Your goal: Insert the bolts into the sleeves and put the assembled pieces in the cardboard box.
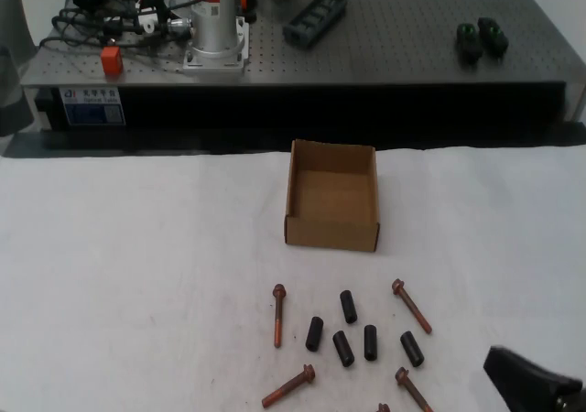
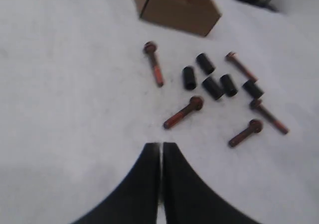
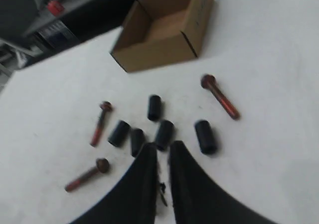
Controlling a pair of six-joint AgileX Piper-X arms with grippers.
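High view: an open brown cardboard box (image 1: 331,197) sits on the white-clothed table (image 1: 137,265), well beyond my right fingers (image 1: 524,373). Left wrist view: my left fingers (image 2: 142,184) are clenched empty, with copper-coloured metal bolts (image 2: 183,112) and short black cylindrical sleeves (image 2: 189,77) ahead. Right wrist view: right fingers clenched empty, sleeves just beyond their tips.

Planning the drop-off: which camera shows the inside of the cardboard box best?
The high view: it looks down into the cardboard box, floor and rim fully in frame. The right wrist view shows it slanted, a wall hiding some floor. The left wrist view catches outer walls, cropped.
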